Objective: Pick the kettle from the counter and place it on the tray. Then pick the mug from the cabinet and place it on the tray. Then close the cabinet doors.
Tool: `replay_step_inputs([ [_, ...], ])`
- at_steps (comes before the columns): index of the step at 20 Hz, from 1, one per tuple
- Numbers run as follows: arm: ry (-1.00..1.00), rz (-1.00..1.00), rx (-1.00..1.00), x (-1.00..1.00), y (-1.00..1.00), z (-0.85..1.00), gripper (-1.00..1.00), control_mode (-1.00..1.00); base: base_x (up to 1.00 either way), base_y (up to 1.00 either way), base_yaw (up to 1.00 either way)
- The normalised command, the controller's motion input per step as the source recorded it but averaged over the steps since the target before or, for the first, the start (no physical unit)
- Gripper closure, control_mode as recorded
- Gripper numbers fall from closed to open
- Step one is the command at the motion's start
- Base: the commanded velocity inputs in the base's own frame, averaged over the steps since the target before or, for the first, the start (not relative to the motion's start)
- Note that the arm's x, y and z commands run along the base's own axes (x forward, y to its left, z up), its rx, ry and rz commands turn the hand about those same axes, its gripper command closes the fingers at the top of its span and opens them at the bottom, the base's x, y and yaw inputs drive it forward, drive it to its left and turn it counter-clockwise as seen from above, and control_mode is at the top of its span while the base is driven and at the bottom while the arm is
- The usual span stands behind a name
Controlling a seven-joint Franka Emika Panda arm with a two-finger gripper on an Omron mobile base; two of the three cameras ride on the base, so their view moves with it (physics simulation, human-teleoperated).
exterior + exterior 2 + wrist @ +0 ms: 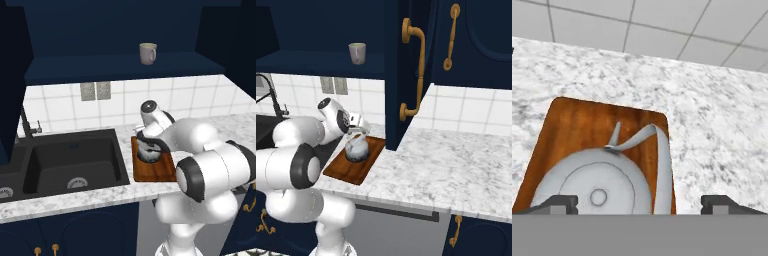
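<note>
mug (148, 53) stands alone on the open cabinet (125, 67) shelf; kettle (357, 148) fills the tray's (341, 170) far half.

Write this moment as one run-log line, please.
white-grey kettle: on reddish-brown wooden tray | claw: open above kettle | beige mug: on cabinet shelf

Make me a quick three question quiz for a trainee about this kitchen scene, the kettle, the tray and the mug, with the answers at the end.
1. True or false: the kettle sits on the tray.
2. Where is the mug? A) in the sink B) on the cabinet shelf C) on the tray
3. Fill in: in the hand view, the fingertips of the gripper stand wide apart, one on each side of the ____.

Key: 1 true. 2 B. 3 kettle's handle; the jaws are spread wider than the handle and do not grip it.
</note>
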Motion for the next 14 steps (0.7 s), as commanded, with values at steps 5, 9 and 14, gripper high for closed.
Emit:
replay_step_inputs([
  [5, 0.0, -0.06, 0.02, -0.37, 0.01, 0.45, -1.0, -1.0, 0.0, 0.0, 0.0],
  [9, 0.0, 0.01, 0.1, -0.56, -0.02, 0.68, -1.0, -1.0, 0.0, 0.0, 0.0],
  [14, -0.01, 0.0, 0.31, -0.5, -0.03, 1.0, -1.0, -1.0, 0.0, 0.0, 0.0],
])
